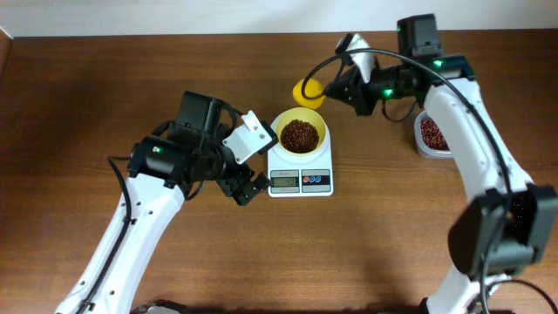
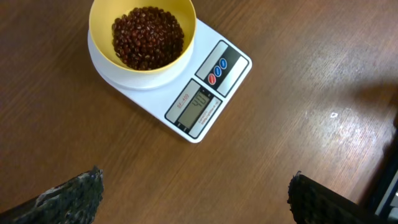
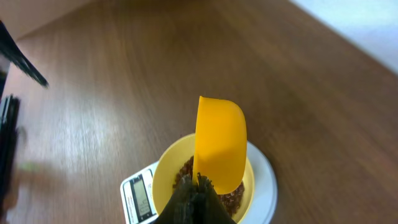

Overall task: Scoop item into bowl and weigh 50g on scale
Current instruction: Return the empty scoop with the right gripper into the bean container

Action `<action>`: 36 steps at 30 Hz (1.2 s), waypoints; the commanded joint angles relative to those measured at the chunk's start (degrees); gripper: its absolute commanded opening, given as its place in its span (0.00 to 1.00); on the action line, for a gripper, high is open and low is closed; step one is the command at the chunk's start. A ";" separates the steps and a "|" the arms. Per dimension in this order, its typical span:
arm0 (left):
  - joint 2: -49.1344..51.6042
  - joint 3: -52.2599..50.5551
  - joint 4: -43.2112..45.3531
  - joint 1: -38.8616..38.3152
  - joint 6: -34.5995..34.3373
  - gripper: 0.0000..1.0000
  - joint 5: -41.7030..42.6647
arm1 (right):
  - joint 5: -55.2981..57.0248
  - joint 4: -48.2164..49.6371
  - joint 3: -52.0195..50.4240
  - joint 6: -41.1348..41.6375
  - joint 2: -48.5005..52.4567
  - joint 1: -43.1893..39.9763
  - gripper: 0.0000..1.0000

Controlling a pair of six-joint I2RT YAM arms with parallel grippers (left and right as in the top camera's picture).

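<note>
A pale yellow bowl (image 1: 301, 131) holding dark reddish-brown beans (image 1: 299, 135) stands on the white scale (image 1: 301, 177). In the left wrist view the bowl (image 2: 142, 31), the beans (image 2: 148, 36) and the scale (image 2: 199, 106) with a lit display show. My left gripper (image 1: 247, 186) is open and empty, just left of the scale; its fingertips (image 2: 196, 196) hang over bare table. My right gripper (image 1: 336, 87) is shut on a yellow scoop (image 1: 308, 91), held above and behind the bowl. In the right wrist view the scoop (image 3: 219, 143) hangs over the bowl (image 3: 165, 177).
A clear container (image 1: 432, 135) with more beans (image 1: 433, 133) stands at the right, beside the right arm. The table's far edge runs along the top of the overhead view.
</note>
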 commanded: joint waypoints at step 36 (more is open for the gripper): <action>-0.48 -0.44 0.07 -0.02 -0.35 0.99 1.01 | 50.64 -10.54 -7.61 46.49 -1.60 -21.84 0.04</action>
